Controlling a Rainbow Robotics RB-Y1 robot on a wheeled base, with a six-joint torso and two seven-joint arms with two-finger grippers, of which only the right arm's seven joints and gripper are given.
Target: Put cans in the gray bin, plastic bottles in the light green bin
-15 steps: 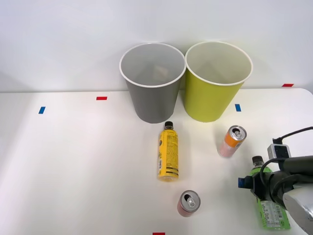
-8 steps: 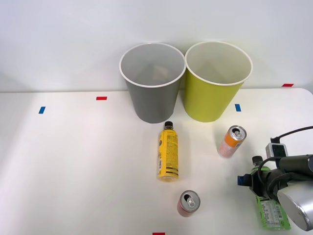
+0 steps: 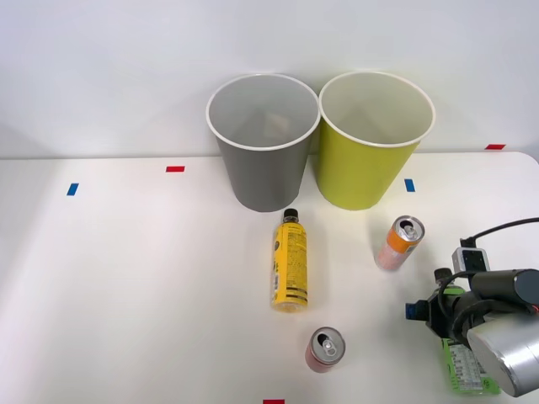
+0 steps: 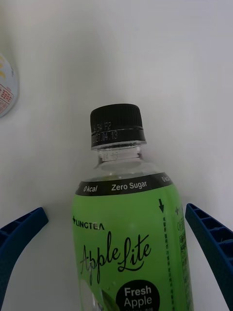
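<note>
The green bottle [image 4: 128, 228] lies on its side on the white table [image 3: 126, 278], at the near right, under the right arm. It has a black ribbed cap, a clear neck, a black band reading "0 kcal Zero Sugar", and a bright green label printed "Lingtea Apple Lite Fresh Apple". The right gripper [image 4: 116, 252] is spread wide, one blue ribbed finger [image 4: 22, 233] on each side of the bottle's body and neither touching it.

The wrist view gives the label text and the gaps beside the fingers; a pale can's edge shows at its margin. The front view shows the layout: the green bottle [image 3: 459, 362] is mostly hidden by the wrist, with its cap toward the bins. The gray bin [image 3: 263, 143] and the light green bin [image 3: 375, 139] stand side by side at the table's far edge. The yellow bottle [image 3: 290, 263] lies just before the gray bin, cap toward it. The orange-and-pink can [image 3: 398, 242] and the reddish-pink can [image 3: 323, 349] stand apart.
</note>
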